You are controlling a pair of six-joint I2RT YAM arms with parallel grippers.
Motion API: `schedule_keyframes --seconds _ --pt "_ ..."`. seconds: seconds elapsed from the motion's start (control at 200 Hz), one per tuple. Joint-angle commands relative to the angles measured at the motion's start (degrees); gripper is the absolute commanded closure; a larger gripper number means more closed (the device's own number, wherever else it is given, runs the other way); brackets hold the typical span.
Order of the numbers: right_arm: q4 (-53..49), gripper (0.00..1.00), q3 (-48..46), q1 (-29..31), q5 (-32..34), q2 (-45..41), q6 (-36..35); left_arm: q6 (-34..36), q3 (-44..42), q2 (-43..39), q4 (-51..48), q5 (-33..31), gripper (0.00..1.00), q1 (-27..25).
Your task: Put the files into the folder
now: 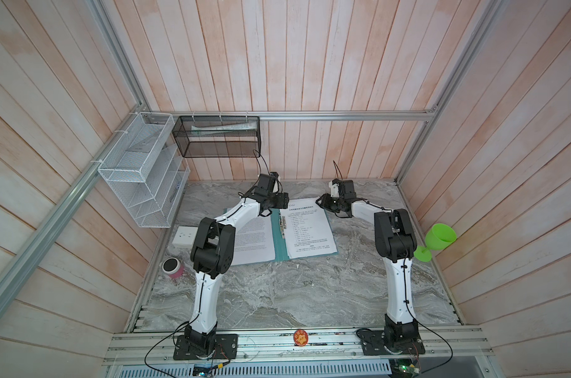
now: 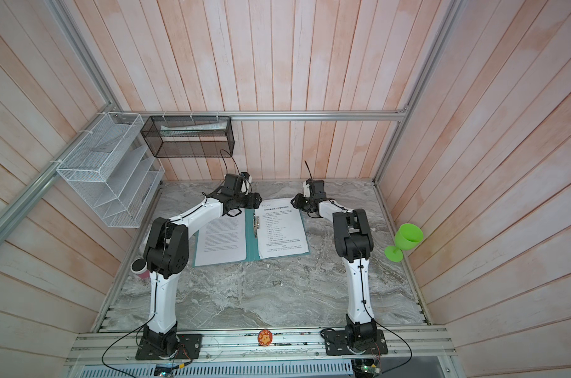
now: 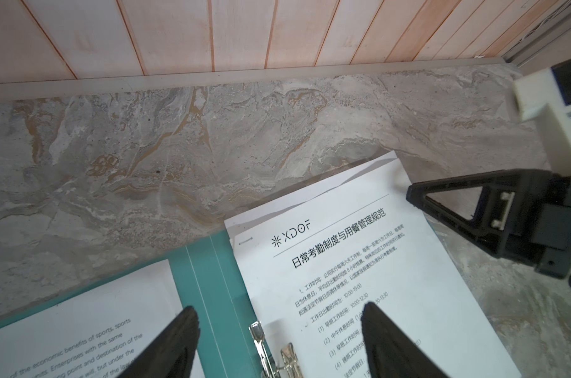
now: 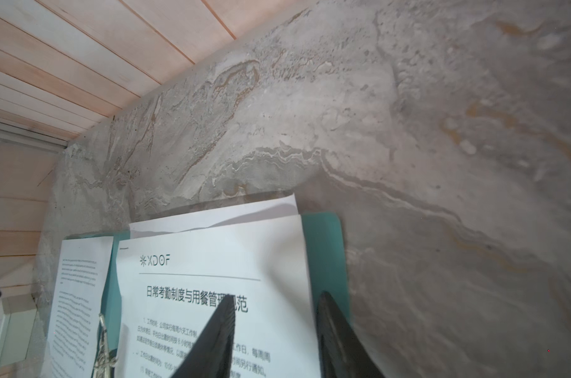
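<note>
Teal folder [image 4: 323, 248] corner, covered overhead, lies bare in right wrist view.

Bench [image 1: 277, 294] front half bare; folder [image 1: 279, 243] w/ files [image 1: 310, 229] fills back centre; cup [image 1: 172, 267], socket block [image 1: 183, 236] left edge; goblet [image 1: 438, 240] right edge.

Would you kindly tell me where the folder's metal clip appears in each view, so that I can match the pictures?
In a top view: the metal clip lies mid-table on the folder spine.
In a top view: again on the spine, mid-table.
Left wrist: on the spine, between the left gripper fingers.
Right wrist: on the spine, across the XDOF-headed sheet from the right gripper.
Shared landmark: that XDOF-headed sheet beside the clip.
</note>
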Motion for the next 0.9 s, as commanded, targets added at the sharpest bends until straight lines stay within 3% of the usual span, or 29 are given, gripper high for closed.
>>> schedule_keyframes --seconds 0.0,0.225,0.49,0.71,0.895 --pt "-1.3 0.59 -1.8 0.1 3.2 -2.5 0.7 -0.5 -1.0 -0.7 0.8 0.2 0.2 -0.2" --pt "-1.0 0.57 -7.5 0.1 8.3 -11.4 0.2 -1.1 -3.2 -3.1 0.8 0.3 0.2 -0.1" --pt "-2.5 0.57 -11.2 4.9 -4.3 -20.2 -0.3 -2.6 -17.0 -13.5 2.4 0.0 0.2 0.0" --pt "1.5 0.57 -21.1 8.6 -10.0 -27.6 2.8 -2.7 -26.8 -19.4 5.9 3.3 0.2 1.5" --pt "2.9 0.59 -28.4 8.4 -9.5 -31.2 4.0 -5.0 -31.2 -18.4 12.1 8.6 0.2 4.0"
